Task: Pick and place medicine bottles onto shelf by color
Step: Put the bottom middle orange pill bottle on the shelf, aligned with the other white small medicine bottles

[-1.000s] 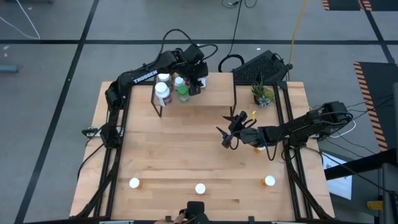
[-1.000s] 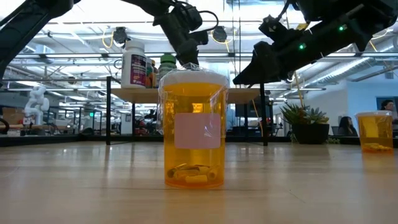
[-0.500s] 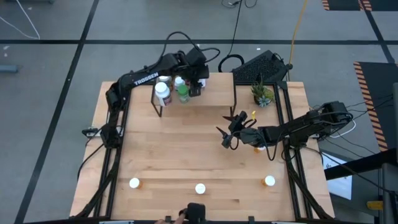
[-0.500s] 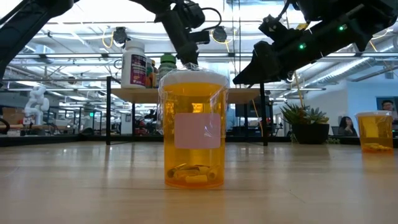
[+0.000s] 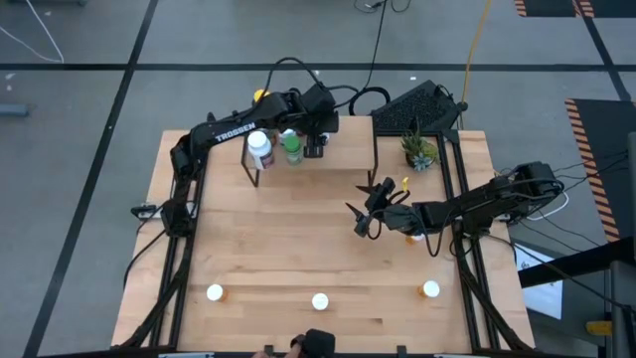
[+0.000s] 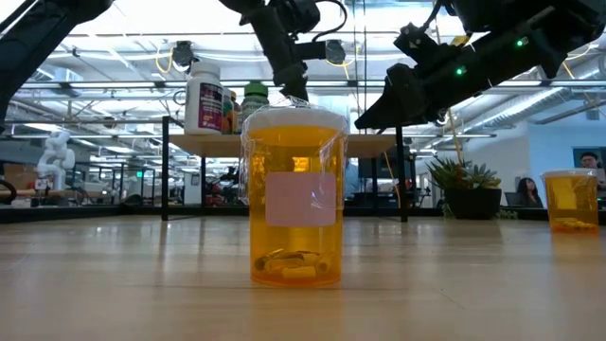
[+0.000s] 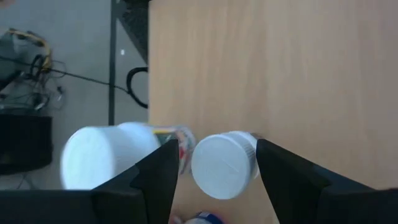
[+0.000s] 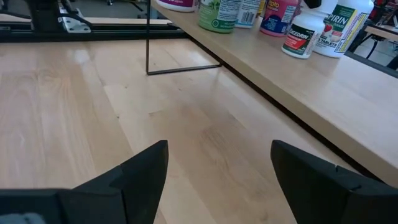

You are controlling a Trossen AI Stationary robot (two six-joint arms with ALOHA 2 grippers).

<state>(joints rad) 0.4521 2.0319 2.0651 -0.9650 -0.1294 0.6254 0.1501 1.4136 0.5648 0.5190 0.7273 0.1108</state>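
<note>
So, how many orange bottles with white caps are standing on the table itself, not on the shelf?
3 are in plain view, in a row near the front edge: left bottle, middle bottle, right bottle. Another may be hidden under the right arm.

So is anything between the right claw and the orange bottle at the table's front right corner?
Nothing visible: the right claw hangs open over bare wood, and only tabletop lies between it and the orange bottle.

"TROSSEN" along the left arm (image 5: pixel 231 129); "…IRIN" on a white shelf bottle (image 8: pixel 339 22).
</note>
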